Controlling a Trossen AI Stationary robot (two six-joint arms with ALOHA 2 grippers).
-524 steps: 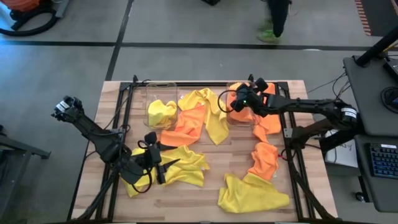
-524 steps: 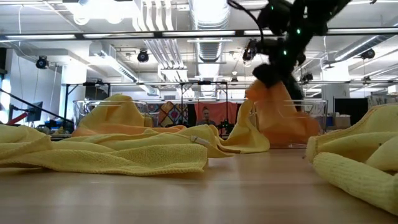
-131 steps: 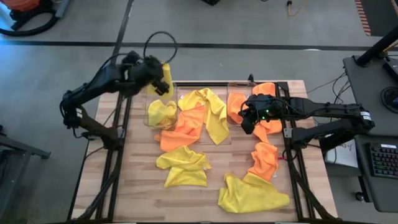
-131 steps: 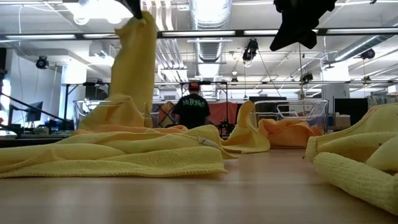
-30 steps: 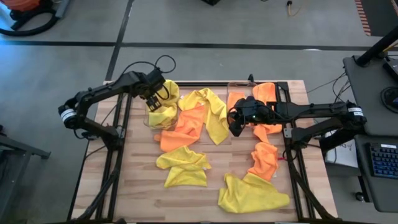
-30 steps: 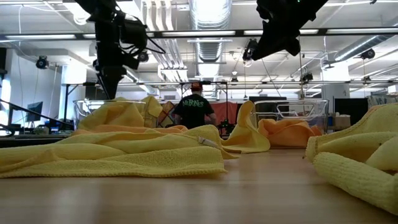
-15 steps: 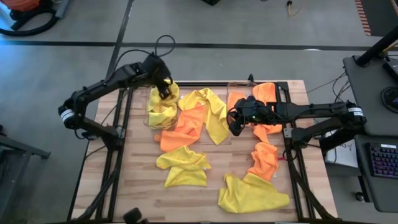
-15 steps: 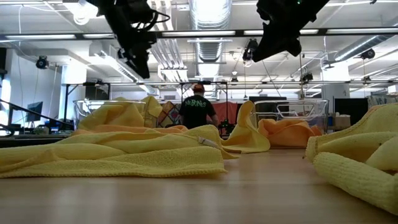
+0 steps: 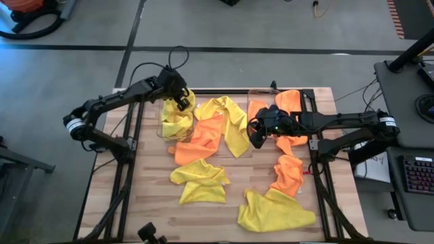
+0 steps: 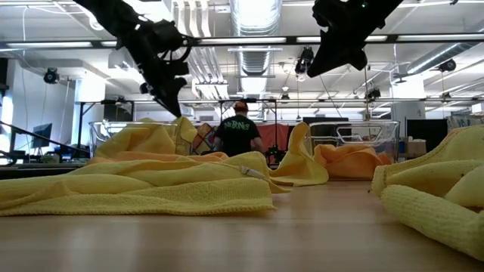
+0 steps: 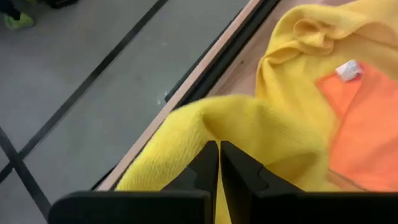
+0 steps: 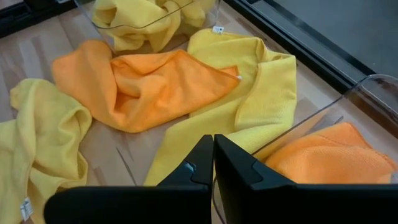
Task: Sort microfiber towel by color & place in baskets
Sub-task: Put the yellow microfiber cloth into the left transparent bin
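High view: your left hand (image 9: 180,99) hovers pinched shut and empty over the yellow-filled basket (image 9: 165,123). Right hand (image 9: 257,138), also shut, hangs by the orange basket (image 9: 251,129); open it, then pinch the orange towel (image 9: 202,135) mid-worktop (image 9: 224,210).

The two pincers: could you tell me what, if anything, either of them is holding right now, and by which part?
Nothing is held. The left pincer is shut and empty above the yellow towels in the left basket; the right pincer is shut and empty too.
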